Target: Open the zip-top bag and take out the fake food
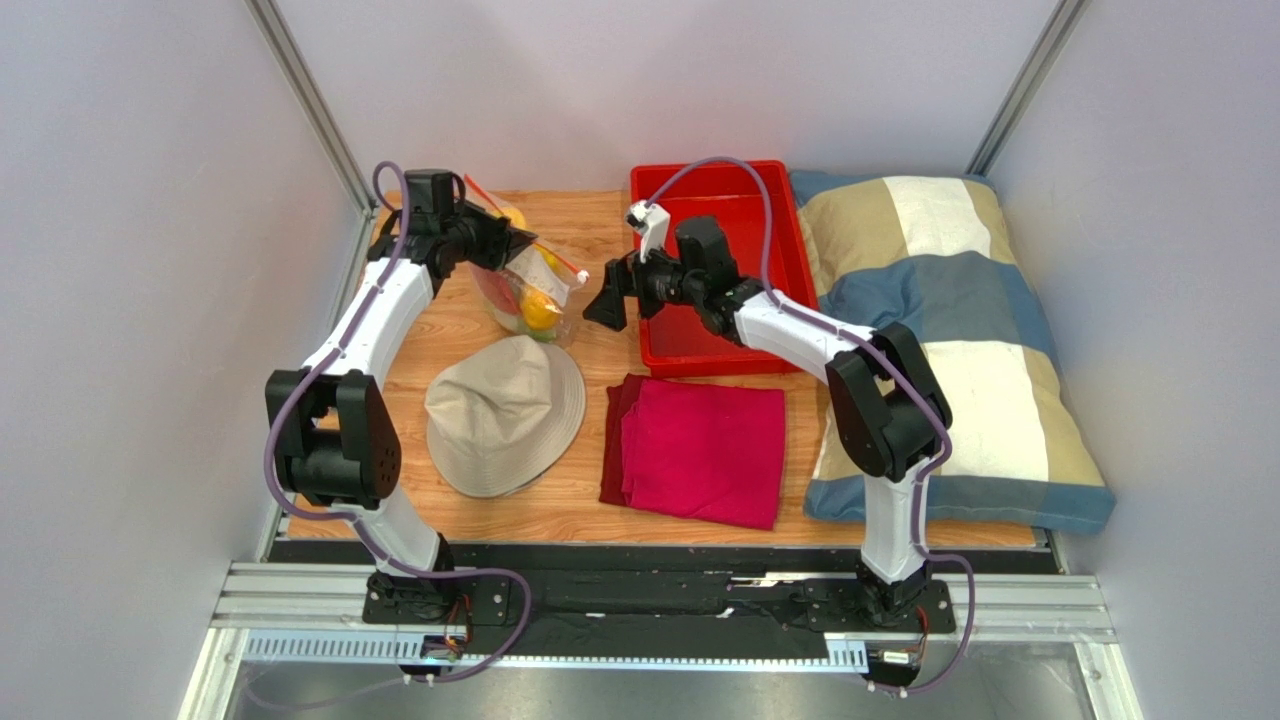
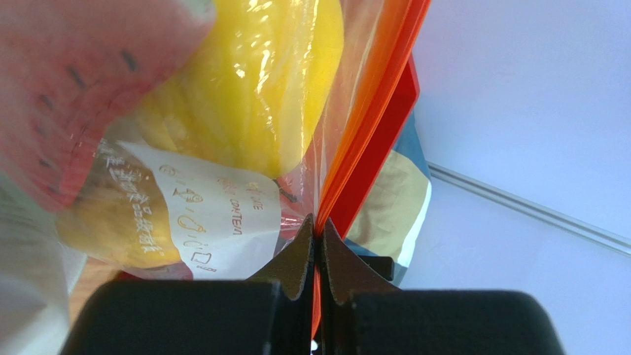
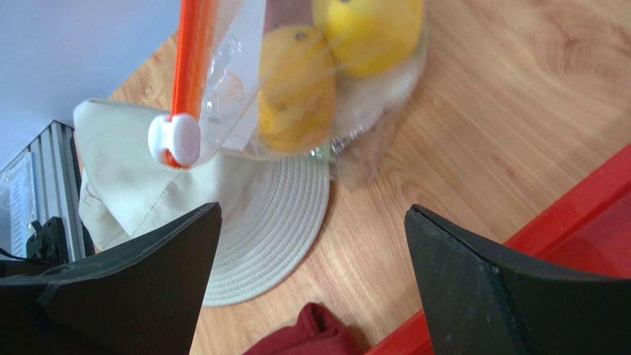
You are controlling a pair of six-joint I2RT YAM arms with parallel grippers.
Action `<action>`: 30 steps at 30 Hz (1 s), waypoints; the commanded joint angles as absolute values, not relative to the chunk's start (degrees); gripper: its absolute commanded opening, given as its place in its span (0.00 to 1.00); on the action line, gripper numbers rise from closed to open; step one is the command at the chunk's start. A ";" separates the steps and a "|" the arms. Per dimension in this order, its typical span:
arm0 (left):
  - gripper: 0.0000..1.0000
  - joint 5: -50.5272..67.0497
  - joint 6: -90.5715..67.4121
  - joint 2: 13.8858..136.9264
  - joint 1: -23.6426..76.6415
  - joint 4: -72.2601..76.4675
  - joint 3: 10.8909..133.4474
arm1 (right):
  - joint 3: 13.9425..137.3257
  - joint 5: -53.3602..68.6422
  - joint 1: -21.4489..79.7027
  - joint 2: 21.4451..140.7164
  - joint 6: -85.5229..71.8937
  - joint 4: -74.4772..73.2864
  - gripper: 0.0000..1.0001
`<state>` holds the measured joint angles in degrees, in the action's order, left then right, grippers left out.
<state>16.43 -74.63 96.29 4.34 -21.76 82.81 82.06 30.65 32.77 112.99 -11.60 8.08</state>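
Note:
The zip-top bag (image 1: 529,282) hangs off the table at the back left, its lower end near the wood. My left gripper (image 2: 318,225) is shut on its orange-red zip strip (image 2: 370,126). Through the clear plastic I see fake food: a yellow fruit (image 2: 252,81) and a watermelon slice (image 2: 67,89). My right gripper (image 1: 601,305) stands open just right of the bag, nothing between its fingers. From the right wrist view, the strip's white slider (image 3: 174,139) hangs ahead of the left finger, with yellow pieces (image 3: 296,85) behind it in the bag.
A beige hat (image 1: 504,413) lies in front of the bag. A folded dark red cloth (image 1: 699,447) lies to its right. A red tray (image 1: 751,195) stands at the back, under the right arm. A checked pillow (image 1: 947,330) fills the right side.

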 commanded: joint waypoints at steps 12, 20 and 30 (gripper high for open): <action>0.00 14.59 -82.35 93.87 5.45 -22.50 86.93 | 83.40 29.71 32.52 116.54 -21.36 39.03 0.61; 0.00 16.43 -78.34 93.52 5.36 -19.70 86.75 | 88.57 32.33 32.26 119.61 -23.82 37.71 0.22; 0.52 19.33 -27.72 91.41 5.71 -29.97 96.15 | 103.59 48.40 29.71 122.95 -13.81 15.40 0.00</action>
<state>17.02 -51.44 95.22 5.23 -27.97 94.13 95.83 40.18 30.68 121.84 -20.75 24.49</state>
